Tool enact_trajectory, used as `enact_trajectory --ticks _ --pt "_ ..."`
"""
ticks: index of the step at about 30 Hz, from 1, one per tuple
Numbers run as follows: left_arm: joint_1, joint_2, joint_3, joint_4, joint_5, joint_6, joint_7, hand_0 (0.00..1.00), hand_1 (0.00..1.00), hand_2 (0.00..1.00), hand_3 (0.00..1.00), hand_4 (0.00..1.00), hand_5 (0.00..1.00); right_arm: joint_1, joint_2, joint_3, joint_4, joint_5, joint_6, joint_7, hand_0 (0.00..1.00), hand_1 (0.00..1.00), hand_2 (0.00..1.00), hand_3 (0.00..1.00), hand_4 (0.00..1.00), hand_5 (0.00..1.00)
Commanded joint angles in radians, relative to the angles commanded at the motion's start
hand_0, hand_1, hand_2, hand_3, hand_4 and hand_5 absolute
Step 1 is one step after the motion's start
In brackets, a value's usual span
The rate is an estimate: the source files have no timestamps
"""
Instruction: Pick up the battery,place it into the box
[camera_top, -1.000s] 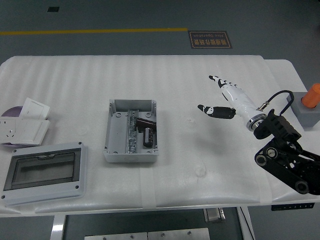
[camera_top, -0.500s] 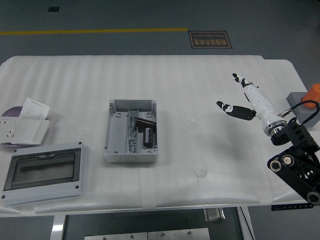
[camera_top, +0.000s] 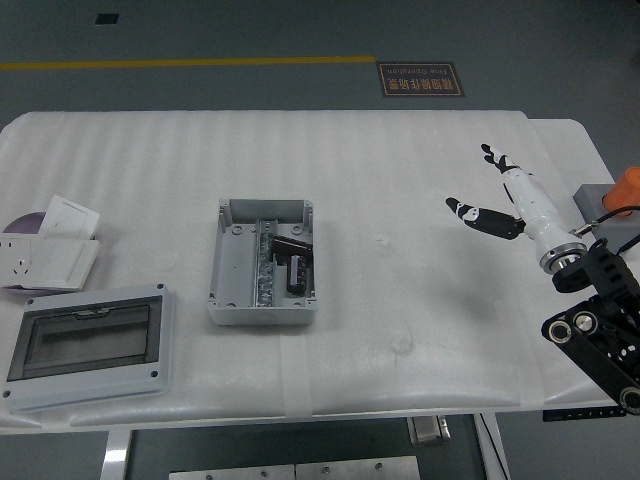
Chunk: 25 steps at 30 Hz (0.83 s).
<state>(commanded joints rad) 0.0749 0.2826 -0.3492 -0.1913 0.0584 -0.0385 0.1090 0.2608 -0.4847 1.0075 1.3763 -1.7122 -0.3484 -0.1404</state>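
Already battery (camera_top: 291, 262) in box (camera_top: 262, 262), long axis near-far

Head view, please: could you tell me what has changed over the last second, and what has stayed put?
The right hand has pulled back toward the table's right edge, away from the grey box, with its fingers spread and holding nothing. It neither took nor released anything. The box with the dark piece inside it, the lid at front left and the white socket have not moved.

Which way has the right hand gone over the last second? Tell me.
Yes: the right hand has drawn back rightward, away from the grey box and nearer the table's right edge, fingers open and empty.
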Motion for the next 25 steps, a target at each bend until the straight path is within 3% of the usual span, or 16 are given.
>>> enact_trajectory --ticks 25 --pt "-0.006 -0.006 -0.003 0.000 0.000 -0.001 0.002 0.619 0.646 0.512 0.540 0.613 0.342 -0.028 0.013 0.038 0.024 0.040 -0.003 0.024 0.998 0.912 0.920 0.971 0.831 0.512"
